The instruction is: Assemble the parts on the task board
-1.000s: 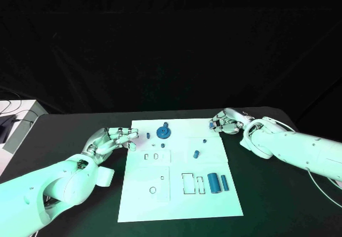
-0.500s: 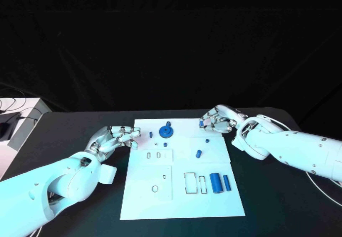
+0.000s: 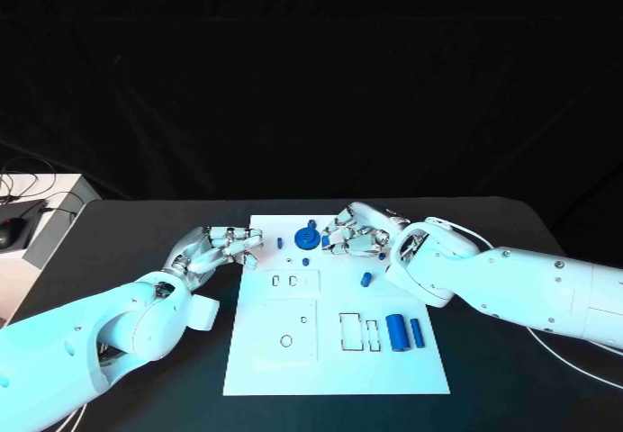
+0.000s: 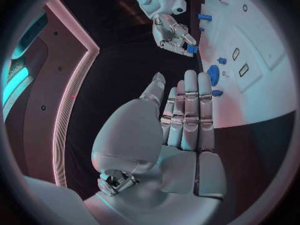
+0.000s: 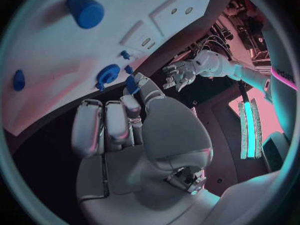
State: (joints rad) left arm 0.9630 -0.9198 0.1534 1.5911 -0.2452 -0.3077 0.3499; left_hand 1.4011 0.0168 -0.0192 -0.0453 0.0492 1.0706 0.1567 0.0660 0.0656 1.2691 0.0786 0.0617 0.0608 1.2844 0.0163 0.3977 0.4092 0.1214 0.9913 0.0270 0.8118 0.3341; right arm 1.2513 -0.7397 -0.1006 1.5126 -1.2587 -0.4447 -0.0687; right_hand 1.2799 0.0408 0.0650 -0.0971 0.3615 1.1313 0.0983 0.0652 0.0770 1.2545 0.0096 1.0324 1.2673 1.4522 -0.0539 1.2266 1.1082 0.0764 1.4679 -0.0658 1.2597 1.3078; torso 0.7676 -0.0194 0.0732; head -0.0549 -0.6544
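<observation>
The left robot hand (image 3: 218,247) is hovering at the left edge of the white board (image 3: 260,360), its fingers lying straight and close together, holding nothing. Just right of it, a small blue peg (image 3: 279,243) is standing on the board, and beside that a blue gear (image 3: 306,238) is sitting near the far edge. The right robot hand (image 3: 358,230) is reaching in next to the gear, pinching a small blue piece (image 5: 132,83) at its fingertips. Nearer me, two blue cylinders (image 3: 405,334) are lying side by side on the board's right part. The black table (image 3: 156,396) is carrying it all.
</observation>
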